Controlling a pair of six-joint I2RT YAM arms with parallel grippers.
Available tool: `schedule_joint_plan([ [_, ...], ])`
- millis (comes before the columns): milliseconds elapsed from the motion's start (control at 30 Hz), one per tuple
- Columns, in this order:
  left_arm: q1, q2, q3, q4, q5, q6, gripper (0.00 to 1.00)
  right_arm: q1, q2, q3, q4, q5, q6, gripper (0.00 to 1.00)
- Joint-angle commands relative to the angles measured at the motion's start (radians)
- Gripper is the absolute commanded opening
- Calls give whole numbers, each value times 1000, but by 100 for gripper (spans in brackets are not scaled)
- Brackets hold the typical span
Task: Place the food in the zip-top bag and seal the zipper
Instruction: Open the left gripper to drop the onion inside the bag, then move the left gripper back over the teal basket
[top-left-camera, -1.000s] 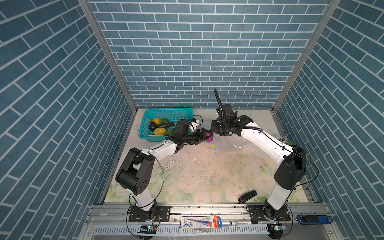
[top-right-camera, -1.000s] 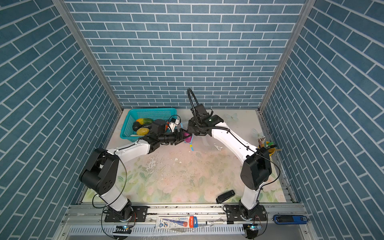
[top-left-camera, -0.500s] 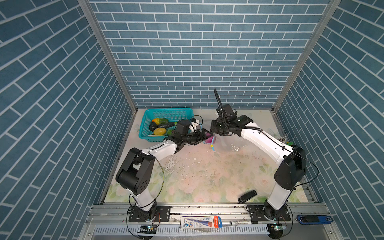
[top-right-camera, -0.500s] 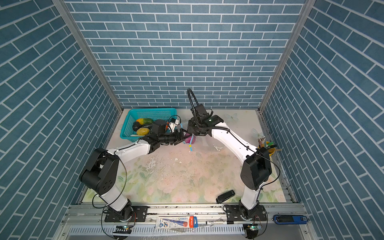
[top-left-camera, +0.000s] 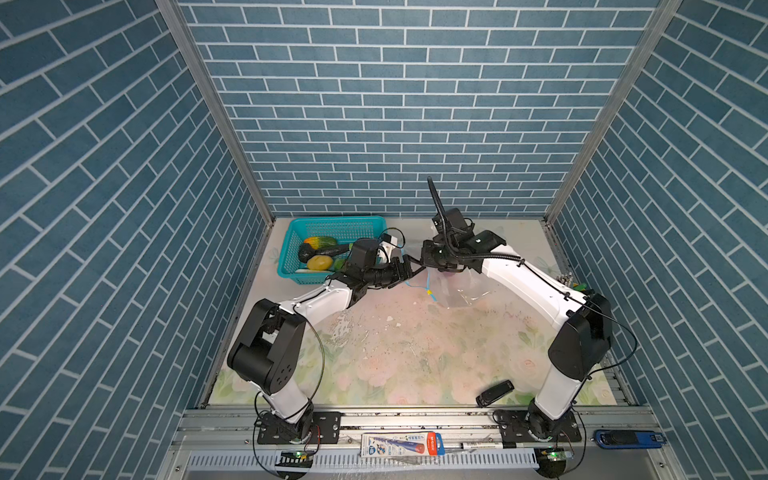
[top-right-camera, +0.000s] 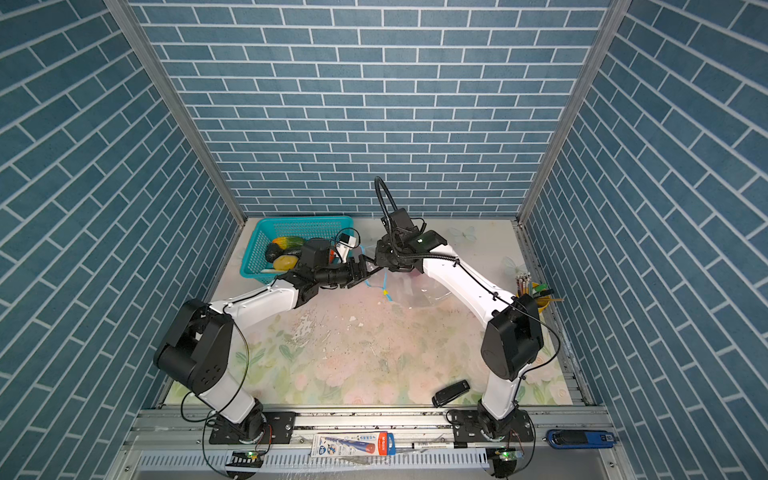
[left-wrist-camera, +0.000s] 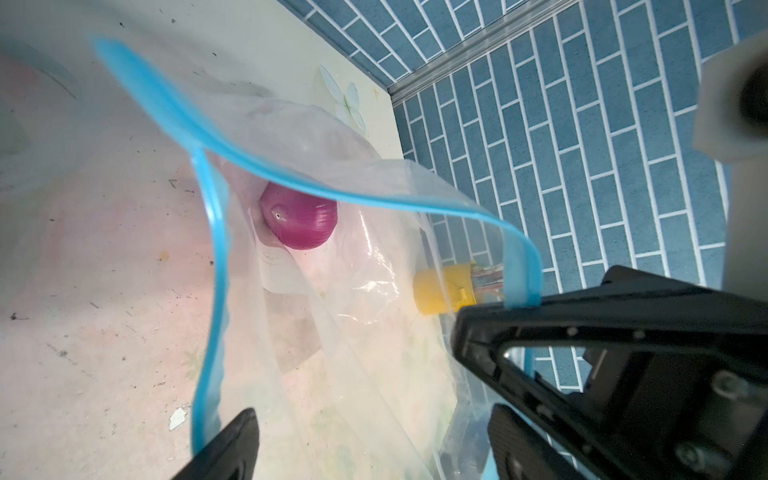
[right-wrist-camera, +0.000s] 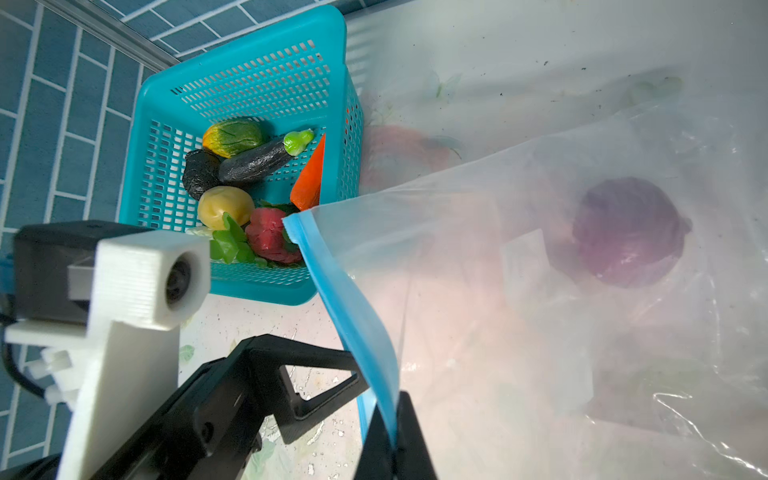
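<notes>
zip-top bag (left-wrist-camera: 374, 257) mouth gaping, onion (left-wrist-camera: 299, 220) deep inside, right hand (right-wrist-camera: 388, 440) on rim

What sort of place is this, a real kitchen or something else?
Likely a robot test cell, not a kitchen: two arms bolted to a metal rail, brick-print wall panels, toy vegetables in a basket.

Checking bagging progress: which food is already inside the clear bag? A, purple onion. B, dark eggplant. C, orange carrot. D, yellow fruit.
A: the purple onion lies inside the zip-top bag, visible through its open mouth, while the teal basket holds the rest.
</notes>
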Motion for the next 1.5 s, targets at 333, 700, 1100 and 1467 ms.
schedule_joint_plan([
  [333,39,-137,119,-353,-92,212,87,-9,-58,-60,18,24,27,0],
  [700,157,-63,434,-915,-384,395,77,-11,-72,-95,53,23,20,0],
  [1100,346,75,570,-1094,-584,481,73,-10,-50,-94,73,-6,-3,0],
  [1467,480,257,697,-1160,-591,523,80,-13,-20,-77,87,-24,-17,0],
])
